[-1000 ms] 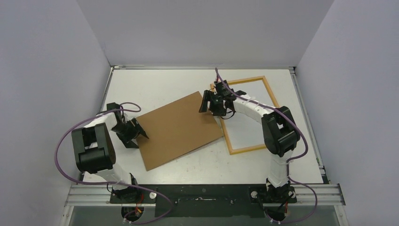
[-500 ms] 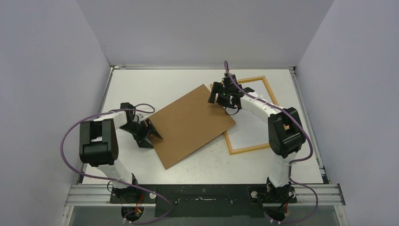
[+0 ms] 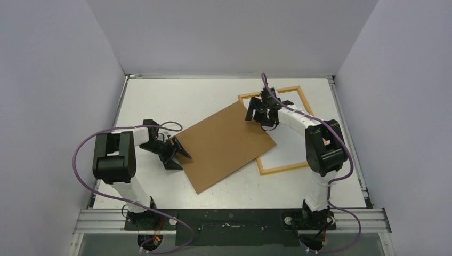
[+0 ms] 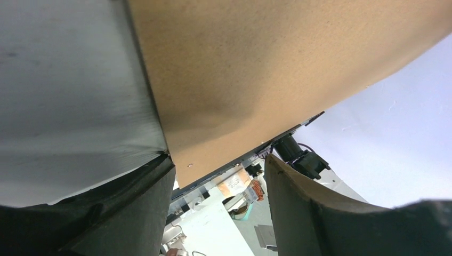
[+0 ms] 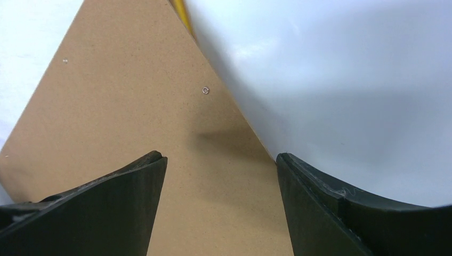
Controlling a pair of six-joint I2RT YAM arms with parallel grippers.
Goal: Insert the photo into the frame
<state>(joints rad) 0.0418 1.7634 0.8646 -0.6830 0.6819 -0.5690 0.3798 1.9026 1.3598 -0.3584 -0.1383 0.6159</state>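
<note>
The frame (image 3: 280, 169) lies wood-coloured side up at the right of the table, and a sliver of its yellow edge (image 5: 182, 15) shows in the right wrist view. A plain brown backing board (image 3: 226, 144) lies tilted at mid-table, its right corner over the frame's left rail. My left gripper (image 3: 178, 153) stands open against the board's left edge; the board's corner (image 4: 181, 176) rests by one finger (image 4: 133, 208). My right gripper (image 3: 257, 111) hangs open over the board's far corner (image 5: 160, 106). The photo is out of view.
Grey walls close in the white table (image 3: 160, 101) on three sides. A metal rail (image 3: 229, 220) with both arm bases runs along the near edge. Purple cables (image 3: 85, 160) loop beside the arms.
The brown board has slid right and now overlaps the frame's left side. My left gripper followed it rightward along its edge. My right gripper moved right and back with the far corner.
</note>
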